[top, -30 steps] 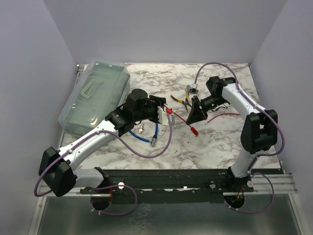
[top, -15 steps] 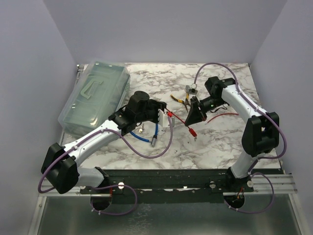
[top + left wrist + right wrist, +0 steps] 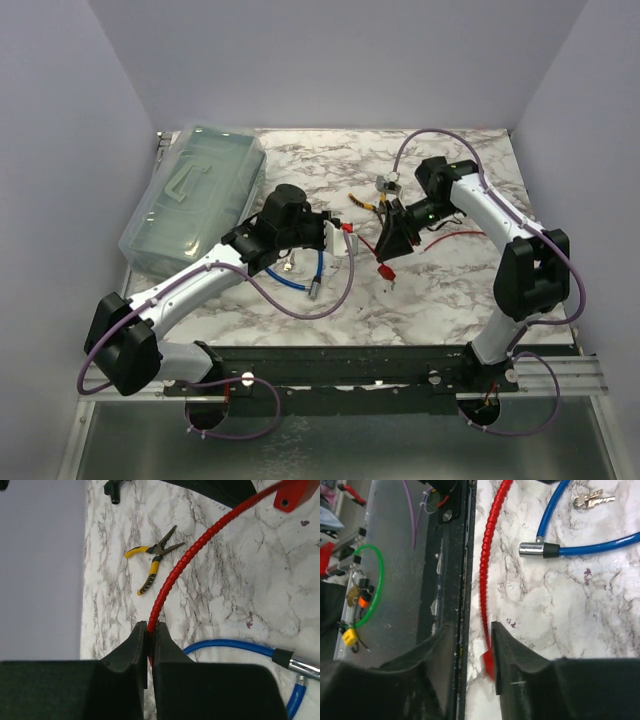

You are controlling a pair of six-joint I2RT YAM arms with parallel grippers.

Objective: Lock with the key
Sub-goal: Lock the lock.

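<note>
Pinching the red cable (image 3: 182,565) between pressed-together jaws, the left gripper (image 3: 148,630) anchors one stretch of the lock, seemingly to steady the line for the other arm. The right gripper (image 3: 471,627) stands spread, with the same cable running up through its gap. The red head (image 3: 489,664) is blurred against one finger, and whether they touch cannot be told.

The key, which the locking needs, sticks out of the red head. Neither arm holds it, so the turn of the key looks some way off.

Pliers (image 3: 152,562) rest farther back, well apart from both cables. At the left rear a clear box (image 3: 190,195) sits with its lid down. Its contents are too hazy through the plastic to name.
</note>
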